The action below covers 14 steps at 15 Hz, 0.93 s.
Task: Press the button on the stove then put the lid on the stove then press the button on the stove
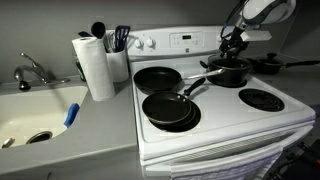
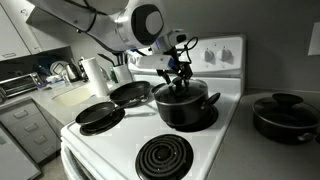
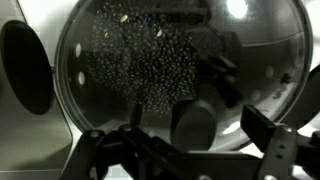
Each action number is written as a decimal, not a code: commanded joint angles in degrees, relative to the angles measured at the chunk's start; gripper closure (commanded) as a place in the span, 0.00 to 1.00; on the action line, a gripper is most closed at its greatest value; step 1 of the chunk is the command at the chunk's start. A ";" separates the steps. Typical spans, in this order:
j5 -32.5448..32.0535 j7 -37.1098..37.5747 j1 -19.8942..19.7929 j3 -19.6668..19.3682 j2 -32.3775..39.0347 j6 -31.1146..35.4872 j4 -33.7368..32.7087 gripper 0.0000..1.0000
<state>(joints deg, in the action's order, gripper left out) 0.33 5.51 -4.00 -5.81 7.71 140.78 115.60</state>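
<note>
Glass beaded with droplets filled my wrist view: the lid (image 3: 150,70) sat on the black pot (image 2: 186,108), dark knob (image 3: 195,122) uppermost, probably left there as the pot's cover. My pincer (image 3: 185,158) hung just above the pot, spread wide and pinching nothing, lined up, I judged, to take the knob. The pot stood on the stove (image 1: 225,115), in front of its back panel (image 1: 185,42), with two frying pans (image 1: 165,108) beside the pot. No lettering was readable; the panel's display was too small.
</note>
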 commanded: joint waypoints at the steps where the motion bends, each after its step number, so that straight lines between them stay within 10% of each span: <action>1: 1.87 -2.40 -0.85 0.42 1.17 0.77 -1.10 0.31; 9: 0.84 -2.47 -0.71 0.66 -0.44 -2.76 -2.16 0.86; 14: -3.98 -1.77 0.28 0.50 -3.01 -7.70 -3.88 0.86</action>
<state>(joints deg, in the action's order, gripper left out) -1.05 3.83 -4.12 -5.54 7.47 137.33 112.97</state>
